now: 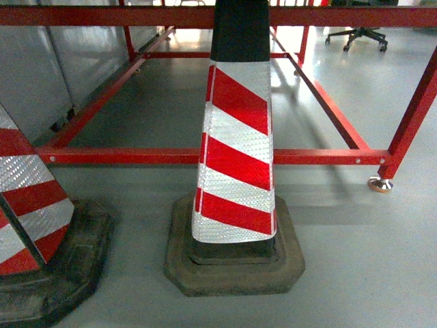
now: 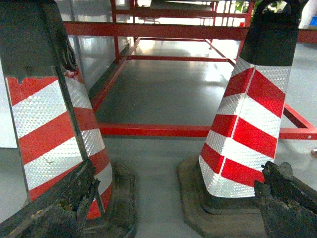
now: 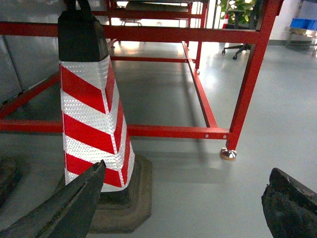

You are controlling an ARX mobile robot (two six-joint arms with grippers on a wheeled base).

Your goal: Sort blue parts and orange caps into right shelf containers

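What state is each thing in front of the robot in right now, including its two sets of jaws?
Middle cone: upright on its dark base, on the floor.
Left cone: upright, cut off by the picture edge.
Red frame: standing on the floor, one round foot showing.
Office chair: upright, far behind the frame.
Left gripper: jaws open, holding nothing.
Right gripper: jaws open, holding nothing.

Two striped cones [image 1: 235, 157] [image 1: 27, 205] stand right ahead of you, a narrow floor gap between them; behind, the red frame's low rail [image 1: 205, 156] crosses.
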